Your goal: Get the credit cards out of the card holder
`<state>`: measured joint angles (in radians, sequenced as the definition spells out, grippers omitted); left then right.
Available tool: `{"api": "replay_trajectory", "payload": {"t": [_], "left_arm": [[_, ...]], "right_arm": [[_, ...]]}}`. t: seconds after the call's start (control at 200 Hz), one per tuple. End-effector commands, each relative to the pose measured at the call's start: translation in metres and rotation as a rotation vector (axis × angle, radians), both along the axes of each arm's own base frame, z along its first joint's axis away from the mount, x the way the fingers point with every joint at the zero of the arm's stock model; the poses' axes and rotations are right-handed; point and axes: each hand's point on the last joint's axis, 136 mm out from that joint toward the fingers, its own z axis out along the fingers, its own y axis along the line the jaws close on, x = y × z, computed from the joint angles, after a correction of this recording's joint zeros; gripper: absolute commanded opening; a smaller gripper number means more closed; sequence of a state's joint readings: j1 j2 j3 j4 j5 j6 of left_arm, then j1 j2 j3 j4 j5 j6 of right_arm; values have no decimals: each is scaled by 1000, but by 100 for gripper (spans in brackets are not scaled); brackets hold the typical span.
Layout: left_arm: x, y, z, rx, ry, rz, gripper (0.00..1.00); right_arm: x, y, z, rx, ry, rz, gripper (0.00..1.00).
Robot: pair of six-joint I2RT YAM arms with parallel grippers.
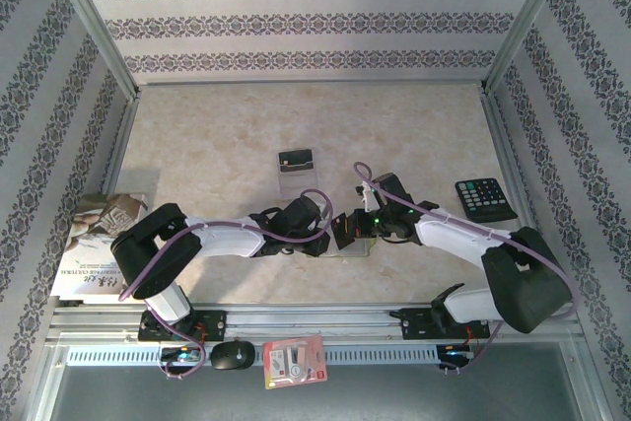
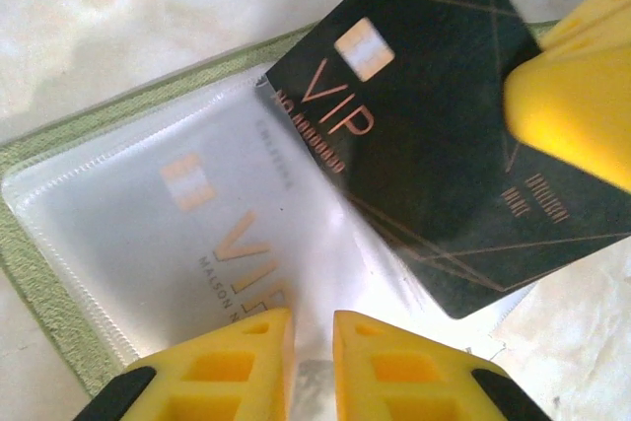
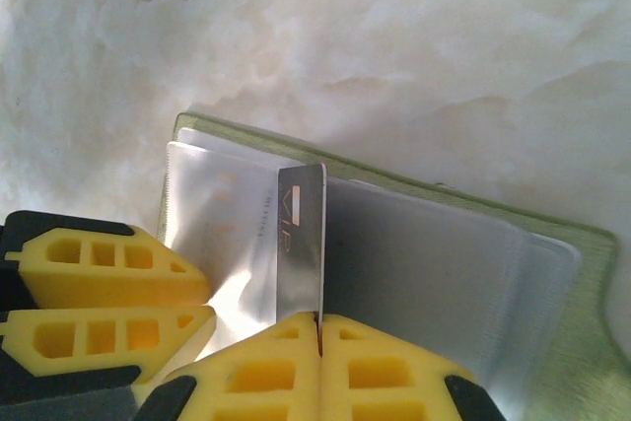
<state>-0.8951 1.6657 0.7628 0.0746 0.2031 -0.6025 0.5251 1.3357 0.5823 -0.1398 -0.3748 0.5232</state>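
Black card point(image 2: 434, 155) fully out of holder point(image 2: 148, 94), at near edge of table point(image 1: 197, 135), mid. Right gripper point(image 3: 318, 327) clamped on card edge. Left gripper point(image 2: 313, 327) nearly closed over pocket; grip unclear. Risk: thin pinch slips.

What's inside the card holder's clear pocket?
One card, seen through the frosted pocket of the card holder: chip and VIP lettering. The left gripper hides its lower edge; the black VIP card, pinched by the right gripper, covers the pocket's right side.
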Motion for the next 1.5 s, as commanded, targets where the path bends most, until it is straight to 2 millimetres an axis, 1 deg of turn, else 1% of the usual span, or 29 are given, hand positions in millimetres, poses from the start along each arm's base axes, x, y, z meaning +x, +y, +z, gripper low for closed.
{"api": "replay_trajectory", "payload": {"t": [0.0,0.095,0.185,0.245,0.33,0.425,0.48,0.585,0.645,0.704,0.734,0.744,0.799,0.864,0.939,0.979,1.009,1.044,1.089,1.099,1.124,1.209,1.259,1.304,1.424,1.494], "left_arm": [[-8,13,-8,36,36,12,19],[-7,12,-3,22,29,14,20],[-4,10,5,2,15,14,21],[-1,8,15,-21,-3,16,22],[4,5,32,-59,-35,18,23],[11,8,58,-106,-80,28,24],[16,15,72,-134,-99,46,24],[26,33,92,-232,-96,84,25],[28,46,99,-250,-102,107,25],[28,61,103,-244,-114,132,25],[28,70,104,-240,-120,153,25],[28,73,105,-241,-121,161,25],[30,91,106,-236,-118,216,26],[32,110,107,-247,-109,279,26],[32,127,109,-269,-111,332,27],[32,133,110,-272,-114,346,28],[31,136,109,-267,-114,352,28],[30,138,109,-264,-108,353,28],[29,138,107,-261,-97,349,27],[29,139,107,-259,-96,349,27],[28,139,106,-255,-92,351,27],[28,141,102,-253,-82,359,27],[28,143,101,-253,-81,368,27],[29,144,101,-256,-79,373,27],[32,142,101,-254,-72,371,27],[35,143,100,-242,-68,369,27]], "right_arm": [[-2,-24,-4,-102,-13,-48,0],[-1,-31,4,-125,-39,-61,0],[2,-35,16,-131,-77,-72,0],[3,-37,26,-137,-105,-77,0],[7,-37,44,-126,-158,-71,0],[12,-29,67,-89,-223,-32,0],[17,-23,79,-64,-250,-11,0],[28,-1,112,-8,-340,84,0],[34,10,127,-13,-412,153,0],[43,15,135,-30,-447,191,0],[46,21,139,-26,-462,223,0],[47,23,143,-19,-471,235,0],[49,34,145,-8,-484,308,0],[56,41,151,-24,-513,368,0],[62,53,156,-42,-533,458,0],[66,60,162,-65,-560,507,0],[70,66,162,-87,-568,540,0],[76,73,167,-102,-585,579,0],[84,80,167,-143,-595,630,0],[86,81,164,-154,-588,639,0],[90,85,166,-184,-605,673,0],[100,96,156,-253,-602,782,0],[107,102,155,-279,-611,832,0],[115,104,153,-314,-623,864,0],[136,114,155,-372,-677,921,0],[147,119,147,-438,-709,958,0]]}}
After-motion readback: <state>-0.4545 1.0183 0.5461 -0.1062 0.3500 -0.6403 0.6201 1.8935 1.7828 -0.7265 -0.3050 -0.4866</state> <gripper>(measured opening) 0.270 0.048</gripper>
